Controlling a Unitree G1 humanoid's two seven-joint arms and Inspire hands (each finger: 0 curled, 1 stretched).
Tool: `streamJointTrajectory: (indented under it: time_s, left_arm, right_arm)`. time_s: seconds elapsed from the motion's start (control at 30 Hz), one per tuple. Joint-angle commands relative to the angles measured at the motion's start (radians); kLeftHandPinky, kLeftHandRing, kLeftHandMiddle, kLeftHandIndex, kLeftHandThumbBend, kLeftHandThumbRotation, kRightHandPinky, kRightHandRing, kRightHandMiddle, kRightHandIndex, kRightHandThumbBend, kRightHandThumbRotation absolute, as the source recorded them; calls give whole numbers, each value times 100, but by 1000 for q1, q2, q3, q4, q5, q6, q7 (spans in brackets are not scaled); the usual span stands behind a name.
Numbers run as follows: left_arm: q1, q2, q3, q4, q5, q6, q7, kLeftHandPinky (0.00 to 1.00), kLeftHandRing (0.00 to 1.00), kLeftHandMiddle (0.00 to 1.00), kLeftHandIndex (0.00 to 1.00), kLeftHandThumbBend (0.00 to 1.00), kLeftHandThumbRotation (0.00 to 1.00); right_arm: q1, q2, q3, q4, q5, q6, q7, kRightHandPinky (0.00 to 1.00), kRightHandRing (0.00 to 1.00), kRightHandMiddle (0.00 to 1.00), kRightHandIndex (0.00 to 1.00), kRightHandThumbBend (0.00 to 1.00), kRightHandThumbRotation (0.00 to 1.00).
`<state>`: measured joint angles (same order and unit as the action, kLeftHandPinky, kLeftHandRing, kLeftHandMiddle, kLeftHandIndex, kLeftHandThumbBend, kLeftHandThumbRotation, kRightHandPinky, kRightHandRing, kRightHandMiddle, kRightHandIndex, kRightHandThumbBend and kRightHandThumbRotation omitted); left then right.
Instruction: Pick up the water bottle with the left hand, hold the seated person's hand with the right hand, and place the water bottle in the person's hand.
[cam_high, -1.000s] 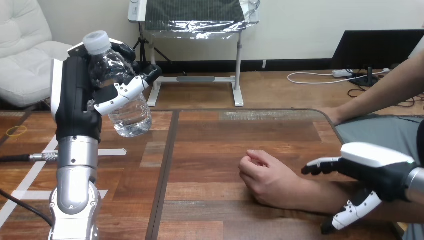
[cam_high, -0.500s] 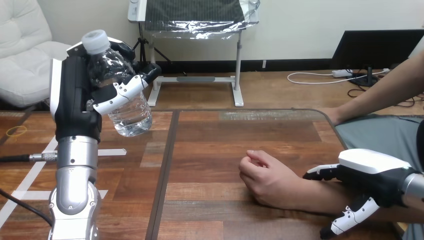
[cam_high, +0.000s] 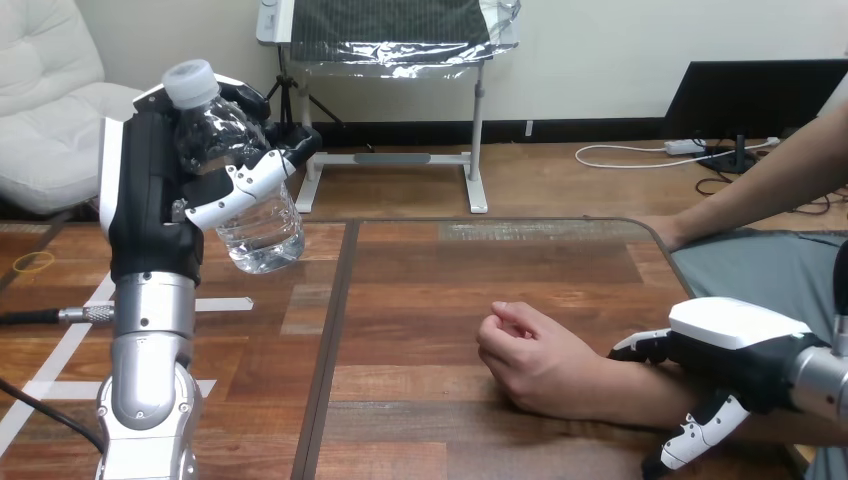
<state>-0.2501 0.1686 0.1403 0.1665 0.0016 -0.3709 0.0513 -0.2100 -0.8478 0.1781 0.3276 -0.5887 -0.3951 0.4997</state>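
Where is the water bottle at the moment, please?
The water bottle is at the head view's left, up above the table, gripped by the left hand, apart from the person's hand.

The left hand (cam_high: 150, 200) covers the bottle (cam_high: 262, 235) at its middle. The right hand (cam_high: 735, 350) hides part of the person's forearm (cam_high: 625, 388); whether they touch cannot be told. The bottom edge cuts off the left arm (cam_high: 150, 400).

A plank-topped wooden table (cam_high: 480, 270) fills the near ground, white tape strips (cam_high: 60, 352) at its left; beyond, a wooden floor (cam_high: 560, 185) meets a pale wall (cam_high: 600, 60) with black baseboard (cam_high: 570, 130); far left, a white cushioned armchair (cam_high: 45, 110); centre, a foil-draped panel on a white stand (cam_high: 390, 30); far right, a dark monitor (cam_high: 750, 95).
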Motion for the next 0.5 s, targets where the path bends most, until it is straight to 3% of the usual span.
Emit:
streamJointTrajectory:
  time_s: [0.0, 0.47]
  left_arm:
    - [-42, -1, 12, -25, -15, -24, -3, 25, 31, 37, 40, 71, 0]
    - [-37, 1, 13, -37, -18, -18, -8, 25, 31, 37, 40, 70, 0]
  right_arm:
    - [-66, 33, 23, 29, -19, 27, -31, 72, 83, 84, 85, 100, 42]
    - [-99, 63, 63, 107, -59, 48, -94, 63, 80, 82, 82, 100, 36]
